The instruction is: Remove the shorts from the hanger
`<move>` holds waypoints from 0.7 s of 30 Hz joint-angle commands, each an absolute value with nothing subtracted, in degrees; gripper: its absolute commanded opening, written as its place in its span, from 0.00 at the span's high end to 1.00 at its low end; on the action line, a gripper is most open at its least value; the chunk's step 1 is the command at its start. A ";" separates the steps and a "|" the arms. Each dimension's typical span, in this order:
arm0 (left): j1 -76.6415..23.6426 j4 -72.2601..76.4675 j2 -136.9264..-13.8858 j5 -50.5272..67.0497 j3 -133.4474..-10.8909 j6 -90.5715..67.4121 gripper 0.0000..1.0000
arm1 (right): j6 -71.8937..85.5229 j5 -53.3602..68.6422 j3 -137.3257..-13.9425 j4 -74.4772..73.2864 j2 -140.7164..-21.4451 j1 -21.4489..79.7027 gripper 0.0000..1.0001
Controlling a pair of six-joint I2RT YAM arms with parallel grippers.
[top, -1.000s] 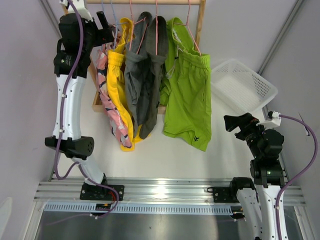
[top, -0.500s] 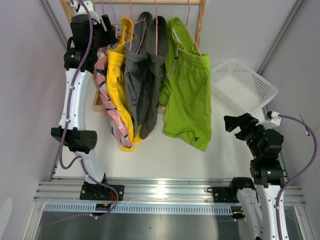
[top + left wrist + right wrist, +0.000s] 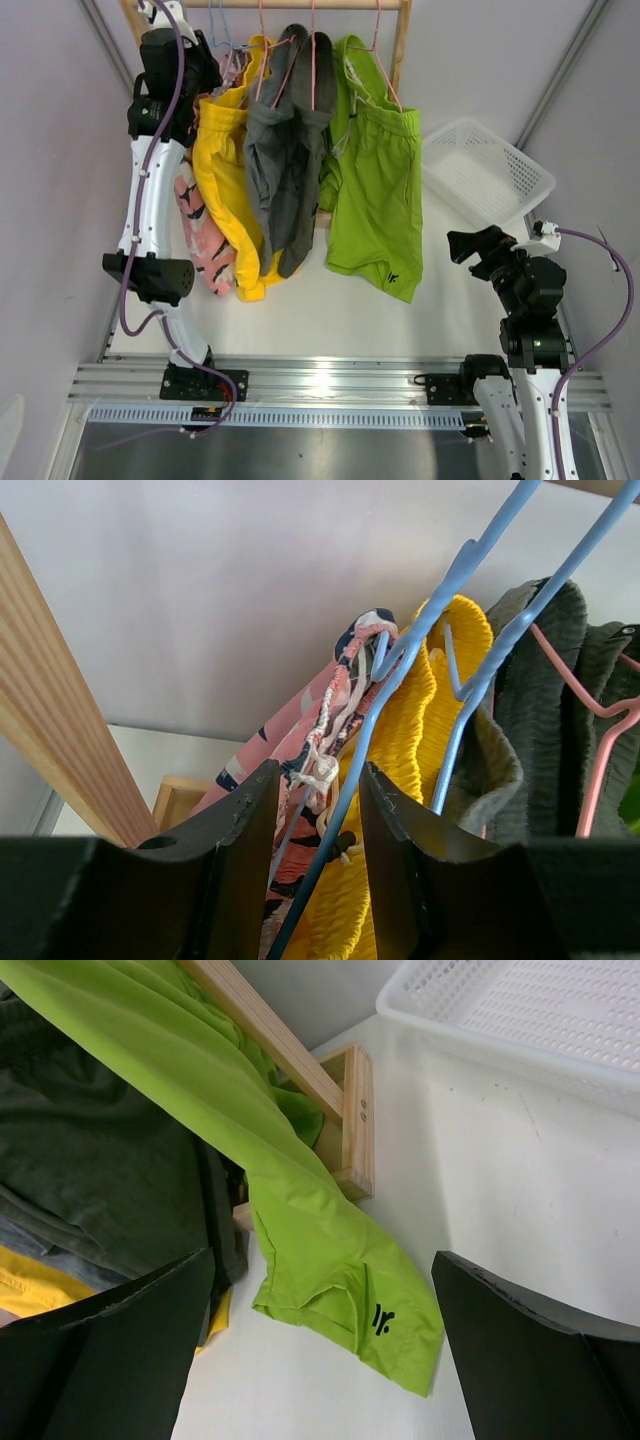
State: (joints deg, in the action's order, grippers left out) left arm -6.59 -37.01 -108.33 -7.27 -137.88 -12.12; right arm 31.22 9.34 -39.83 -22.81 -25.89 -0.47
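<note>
Left wrist view puts my left jaws (image 3: 318, 775) partway apart, with the white drawstring and waistband of the pink patterned shorts (image 3: 300, 730) and a wire of the blue hanger (image 3: 470, 570) in the gap between them. I cannot tell whether the pads are pinching the cloth or only flanking it. Just beyond hang the yellow shorts (image 3: 400, 720), bunched against the pink pair, and the wooden post (image 3: 60, 710) of the rack stands to one side. From the top external camera, the pink pair hangs down beside my left arm, and the dark grey shorts (image 3: 285, 170) and lime green shorts (image 3: 375, 190) hang further along the wooden rail (image 3: 300, 3). My right jaws (image 3: 320, 1260) are wide apart and hold nothing, well above the bench (image 3: 330, 310) near the green hem, with the white basket (image 3: 490, 170) just beside. By my reckoning the task is barely started: all five pairs are on their hangers, none is in the basket, and the pink pair is the first one up.
</note>
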 commanded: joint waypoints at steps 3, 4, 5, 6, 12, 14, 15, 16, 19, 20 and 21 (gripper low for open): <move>-6.86 -31.30 -100.56 -9.48 -141.42 -11.78 1.00 | 30.59 10.28 -41.04 -19.43 -25.84 -0.18 0.01; -6.86 -30.77 -99.85 -10.97 -141.33 -11.60 1.00 | 30.67 10.37 -41.48 -18.90 -26.27 -0.18 0.01; -6.86 -30.15 -98.45 -11.68 -141.24 -11.43 1.00 | 30.76 10.55 -42.01 -18.64 -26.45 -0.18 0.01; -6.86 -28.93 -97.74 -12.65 -141.41 -10.99 1.00 | 31.20 11.24 -42.71 -18.28 -26.63 -0.18 0.01; -6.77 -26.11 -93.52 -14.50 -140.45 -10.55 1.00 | 32.61 12.83 -44.21 -15.82 -27.95 -0.18 0.01; -6.68 -25.14 -93.16 -14.50 -139.92 -10.72 1.00 | 32.96 13.18 -44.47 -15.64 -27.86 -0.18 0.01; -6.68 -25.05 -93.16 -14.59 -140.01 -10.81 1.00 | 33.05 13.36 -44.56 -15.82 -27.86 -0.18 0.01; -6.68 -25.14 -93.16 -14.76 -139.92 -11.07 1.00 | 33.13 13.53 -44.73 -15.99 -27.69 -0.18 0.01; -6.68 -25.66 -92.73 -15.12 -139.66 -12.39 1.00 | 32.96 17.30 -45.18 -15.65 -27.25 -0.18 0.01; -6.68 -25.93 -92.46 -15.20 -139.75 -13.00 1.00 | 32.78 19.49 -45.35 -15.12 -27.33 -0.18 0.01; -6.68 -26.36 -91.50 -15.21 -139.31 -13.44 1.00 | 32.70 22.56 -45.53 -13.03 -27.51 -0.18 0.00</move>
State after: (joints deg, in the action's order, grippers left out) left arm -6.63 -28.77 -92.71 -14.48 -138.47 -12.01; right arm 32.56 15.14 -42.72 -18.02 -27.79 -0.47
